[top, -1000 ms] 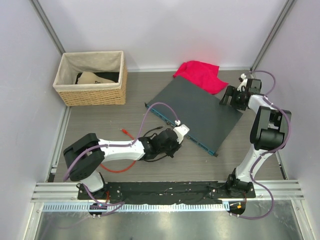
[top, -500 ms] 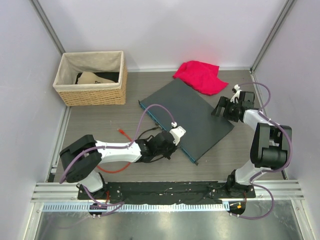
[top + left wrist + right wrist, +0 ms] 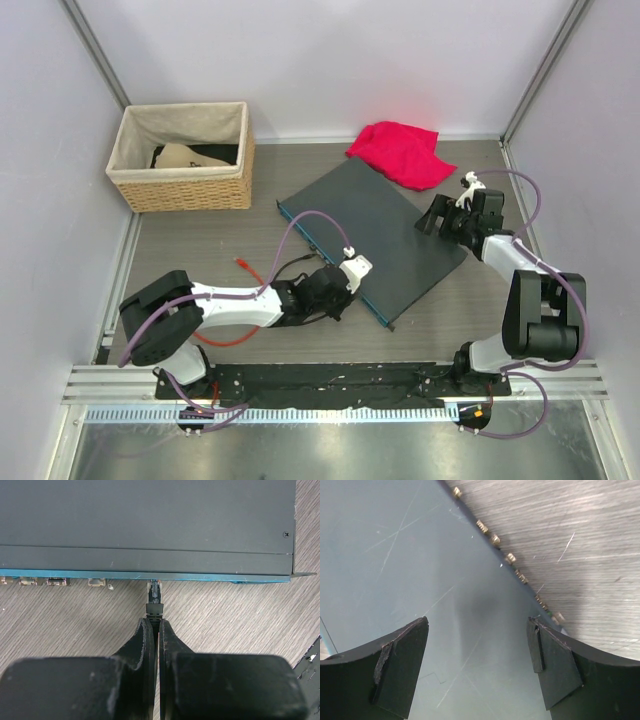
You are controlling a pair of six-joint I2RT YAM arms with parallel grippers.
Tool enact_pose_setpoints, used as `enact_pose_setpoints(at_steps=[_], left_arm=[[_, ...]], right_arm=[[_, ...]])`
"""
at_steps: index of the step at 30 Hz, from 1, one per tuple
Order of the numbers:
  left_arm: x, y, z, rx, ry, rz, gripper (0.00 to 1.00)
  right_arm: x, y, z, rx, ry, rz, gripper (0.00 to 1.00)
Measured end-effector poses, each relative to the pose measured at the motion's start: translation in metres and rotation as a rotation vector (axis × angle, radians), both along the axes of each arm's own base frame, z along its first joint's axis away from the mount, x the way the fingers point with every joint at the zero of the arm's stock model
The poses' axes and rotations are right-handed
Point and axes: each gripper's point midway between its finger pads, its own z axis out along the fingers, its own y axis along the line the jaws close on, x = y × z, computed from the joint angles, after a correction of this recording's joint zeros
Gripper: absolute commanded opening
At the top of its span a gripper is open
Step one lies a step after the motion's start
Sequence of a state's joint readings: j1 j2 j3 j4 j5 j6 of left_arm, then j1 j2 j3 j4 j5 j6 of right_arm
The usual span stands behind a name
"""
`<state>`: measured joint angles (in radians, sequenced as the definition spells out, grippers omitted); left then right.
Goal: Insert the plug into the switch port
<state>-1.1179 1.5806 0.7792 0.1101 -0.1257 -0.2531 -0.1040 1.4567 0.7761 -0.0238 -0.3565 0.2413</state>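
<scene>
The switch is a flat dark-grey box (image 3: 372, 230) with a teal front face (image 3: 225, 578). That face carries small switch ports (image 3: 55, 581). My left gripper (image 3: 155, 621) is shut on the black plug (image 3: 155, 599), gripping just behind its boot. The plug's clear tip meets the teal face to the right of the visible ports; I cannot tell whether it is seated. From the top view my left gripper (image 3: 343, 287) sits at the box's near edge. My right gripper (image 3: 477, 622) is open, with both fingers over the box's grey top by its far right edge (image 3: 440, 215).
A woven basket (image 3: 180, 160) stands at the back left. A red cloth (image 3: 400, 152) lies behind the box. A red cable (image 3: 228, 340) loops on the table beside my left arm, its loose end (image 3: 243, 263) lying nearby. Small connectors (image 3: 510, 557) line the box's rear edge.
The box has slid left and towards my left arm, turning slightly, and my right gripper has moved with it. My left gripper stays shut on the plug at the teal face.
</scene>
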Motion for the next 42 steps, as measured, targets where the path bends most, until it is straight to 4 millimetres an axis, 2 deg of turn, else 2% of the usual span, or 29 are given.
enact_pose_setpoints(at_steps=[12,20,27,31,37,42], left_arm=[[-0.002,-0.001,0.0,0.001,-0.002,-0.003,0.0],[-0.003,-0.003,-0.011,0.021,0.007,-0.005,0.0],[-0.006,-0.005,-0.011,0.033,-0.013,-0.004,0.0],[-0.008,-0.006,-0.006,0.034,-0.038,0.001,0.0],[-0.021,-0.014,0.014,-0.016,-0.047,-0.038,0.0],[-0.027,-0.015,0.013,-0.015,-0.036,-0.052,0.0]], right_arm=[[0.001,0.002,0.0,0.021,-0.011,-0.013,0.87],[0.001,-0.014,0.002,-0.032,-0.03,-0.102,0.88],[0.005,-0.025,0.004,-0.066,-0.05,-0.155,0.88],[0.006,-0.025,0.003,-0.068,-0.047,-0.161,0.88],[0.005,-0.027,-0.004,-0.074,-0.029,-0.167,0.88],[0.004,-0.027,-0.015,-0.073,0.004,-0.166,0.88]])
